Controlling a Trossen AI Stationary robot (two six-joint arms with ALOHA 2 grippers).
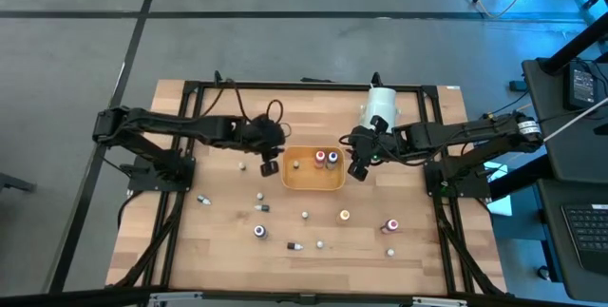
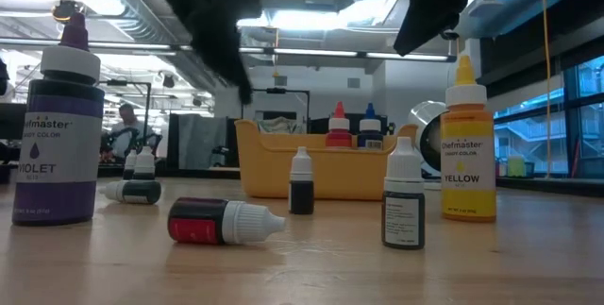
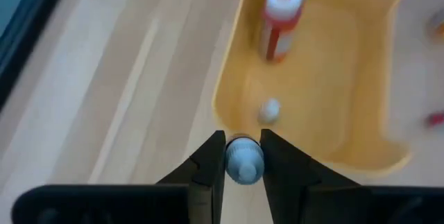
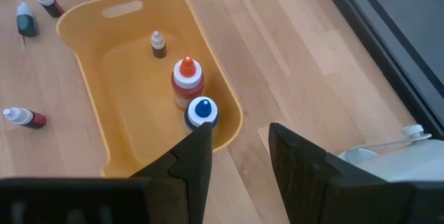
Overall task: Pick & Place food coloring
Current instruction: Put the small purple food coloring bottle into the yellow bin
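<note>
White-capped bottle point(image 3: 244, 161) between left gripper point(image 3: 243, 156) fingers

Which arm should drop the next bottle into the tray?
Left. The left gripper already holds a small white-capped bottle right at the orange tray rim. The right gripper is open and empty, beside the tray's other end.

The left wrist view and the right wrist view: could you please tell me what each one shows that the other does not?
Only the left wrist view shows the left gripper shut on a white-capped bottle at the tray's edge. Only the right wrist view shows the open right gripper. Both show the orange tray and a red-capped bottle inside.
</note>
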